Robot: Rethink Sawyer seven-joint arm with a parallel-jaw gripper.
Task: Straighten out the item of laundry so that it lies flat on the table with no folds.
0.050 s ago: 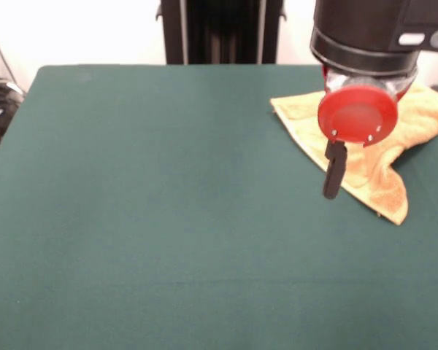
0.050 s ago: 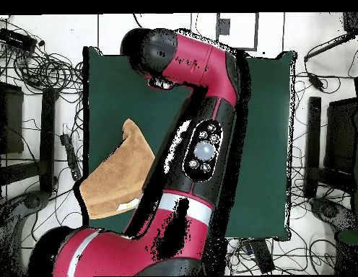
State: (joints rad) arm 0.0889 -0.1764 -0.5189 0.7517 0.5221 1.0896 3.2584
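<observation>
table (image 1: pixel 153 219): dark green cloth, fills most of the front view from lower edge up to the far rim; in the overhead view (image 2: pixel 265 144) it is the green rectangle mid-frame, largely covered by the arm.
arm (image 2: pixel 203 137): red and black, runs from lower left of the overhead frame up the middle, bends toward upper left; button cluster on the black section mid-frame. Front view shows only the black wrist housing (image 1: pixel 365 36) at upper right.
towel (image 1: pixel 383 157): orange-yellow terry, right side of the front view, near the table's right edge. Not flat: bunched, folds visible, one corner drawn out to a point toward lower right. Overhead (image 2: pixel 120 177): left-centre, on the table's left edge, partly overhanging, tapering to a point toward the top.
red disc (image 1: pixel 358 114): round, under the wrist, in front of the towel's middle.
gripper (image 1: pixel 335 171): one dark narrow finger shape hangs below the disc, over the towel's left part. Jaws: cannot tell whether apart or together; contact with towel unclear.
</observation>
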